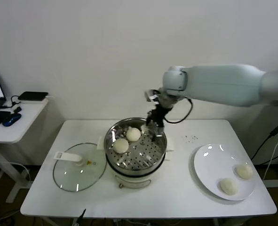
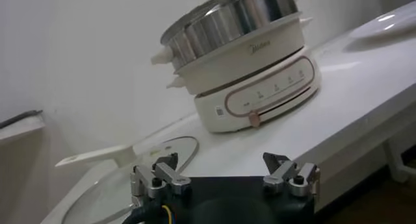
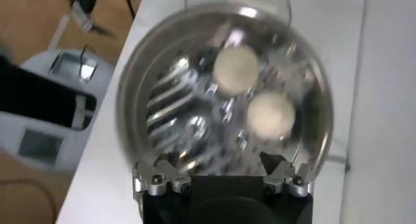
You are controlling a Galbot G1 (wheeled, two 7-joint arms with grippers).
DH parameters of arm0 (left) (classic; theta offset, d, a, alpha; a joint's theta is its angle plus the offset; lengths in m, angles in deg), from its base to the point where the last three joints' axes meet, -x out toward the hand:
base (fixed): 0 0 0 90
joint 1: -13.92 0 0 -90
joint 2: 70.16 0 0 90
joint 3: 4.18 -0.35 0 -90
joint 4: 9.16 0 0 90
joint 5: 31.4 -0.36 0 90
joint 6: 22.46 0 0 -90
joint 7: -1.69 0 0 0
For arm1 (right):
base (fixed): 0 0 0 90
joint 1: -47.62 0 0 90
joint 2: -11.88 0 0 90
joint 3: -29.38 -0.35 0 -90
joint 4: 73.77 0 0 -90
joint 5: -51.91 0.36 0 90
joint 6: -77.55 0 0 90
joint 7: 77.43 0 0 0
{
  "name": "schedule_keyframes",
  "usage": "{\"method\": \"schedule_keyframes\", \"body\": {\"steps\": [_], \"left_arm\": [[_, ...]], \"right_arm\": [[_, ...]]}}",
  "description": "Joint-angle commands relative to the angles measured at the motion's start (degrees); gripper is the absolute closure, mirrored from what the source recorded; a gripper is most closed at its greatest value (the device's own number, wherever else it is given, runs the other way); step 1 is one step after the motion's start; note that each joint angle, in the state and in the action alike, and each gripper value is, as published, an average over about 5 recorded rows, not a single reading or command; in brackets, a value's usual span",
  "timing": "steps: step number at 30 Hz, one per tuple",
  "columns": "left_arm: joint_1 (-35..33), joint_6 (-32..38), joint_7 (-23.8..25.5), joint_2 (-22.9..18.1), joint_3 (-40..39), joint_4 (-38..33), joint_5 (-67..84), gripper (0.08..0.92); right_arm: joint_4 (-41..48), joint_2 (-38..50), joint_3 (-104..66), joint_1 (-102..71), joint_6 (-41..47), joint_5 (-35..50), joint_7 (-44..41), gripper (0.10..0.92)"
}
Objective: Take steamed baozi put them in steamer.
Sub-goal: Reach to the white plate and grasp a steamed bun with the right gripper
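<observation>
The shiny steamer (image 1: 153,155) stands on its white cooker base at the table's middle. Two cream baozi (image 1: 133,134) (image 1: 121,145) lie in its left half; they also show in the right wrist view (image 3: 235,69) (image 3: 271,113). Two more baozi (image 1: 244,171) (image 1: 228,186) lie on the white plate (image 1: 214,162) at the right. My right gripper (image 1: 154,128) hangs open and empty over the steamer's far right rim (image 3: 220,165). My left gripper (image 2: 222,164) is open and empty, low beside the table, its fingertips just showing at the bottom edge of the head view; the steamer (image 2: 237,24) shows beyond it.
A glass lid (image 1: 80,167) with a white handle lies on the table left of the steamer and shows in the left wrist view (image 2: 117,173). A side desk (image 1: 11,125) with a laptop and dark devices stands at the far left. Cables hang at the right table edge.
</observation>
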Motion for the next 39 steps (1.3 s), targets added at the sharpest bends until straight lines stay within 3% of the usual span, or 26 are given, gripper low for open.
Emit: {"method": "schedule_keyframes", "body": {"steps": [1, 17, 39], "left_arm": [[-0.11, -0.06, 0.08, -0.21, -0.07, 0.16, -0.54, 0.177], [-0.77, 0.49, -0.11, -1.51, 0.02, 0.03, -1.76, 0.177], [-1.53, 0.90, -0.34, -2.99, 0.35, 0.36, -3.11, 0.177]], "right_arm": [[-13.32, 19.89, 8.72, 6.53, -3.90, -8.20, -2.37, 0.203], [-12.55, 37.69, 10.64, -2.51, -7.29, -28.61, -2.15, 0.203], [-0.72, 43.44, -14.59, -31.52, -12.05, -41.12, -3.30, 0.203]]}}
